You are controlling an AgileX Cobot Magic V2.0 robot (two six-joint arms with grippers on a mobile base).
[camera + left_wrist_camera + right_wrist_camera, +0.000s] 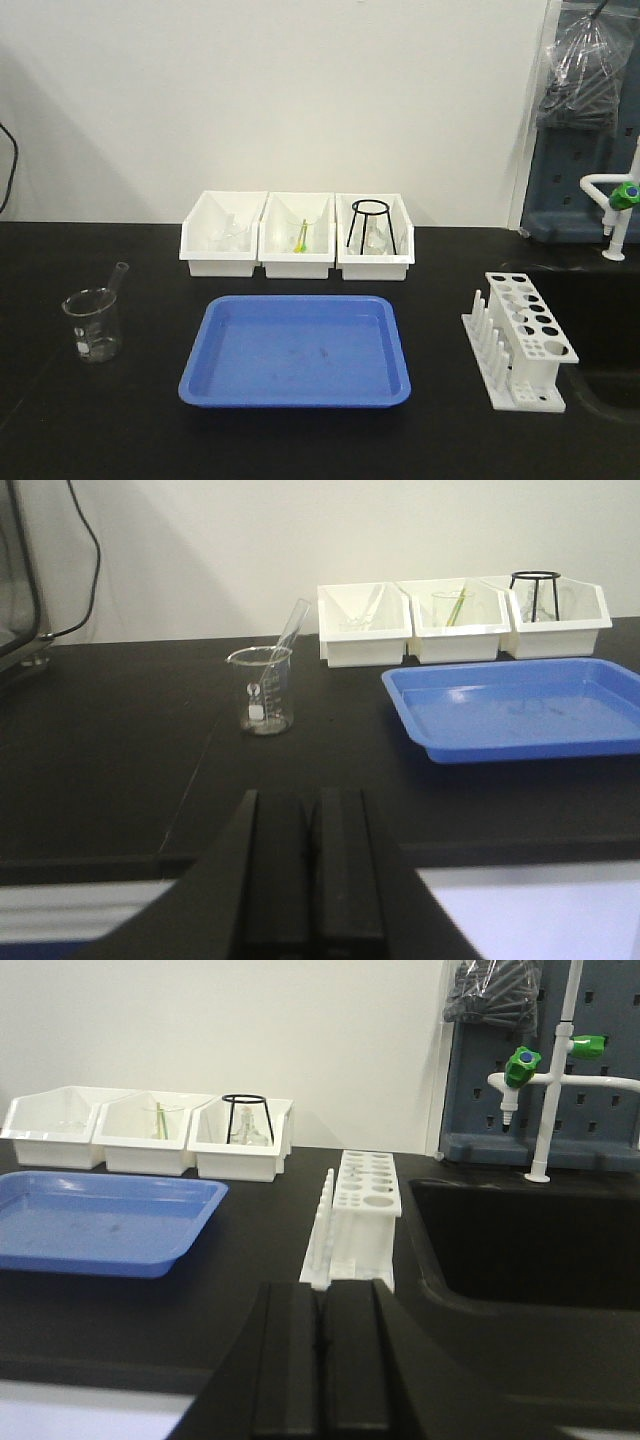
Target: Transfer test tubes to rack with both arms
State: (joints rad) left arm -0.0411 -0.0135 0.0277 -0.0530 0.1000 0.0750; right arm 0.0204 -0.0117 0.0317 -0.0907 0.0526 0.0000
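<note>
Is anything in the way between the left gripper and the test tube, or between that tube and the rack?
Only bare benchtop lies between the left gripper and the test tube, though the tube leans inside a beaker. Between it and the rack sits the low blue tray.

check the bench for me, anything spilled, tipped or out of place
Nothing looks spilled, tipped or broken. Only oddity: a test tube leans at a slant in the beaker on the left of the counter, while the rack stands upright on the right with no tubes showing in it.
</note>
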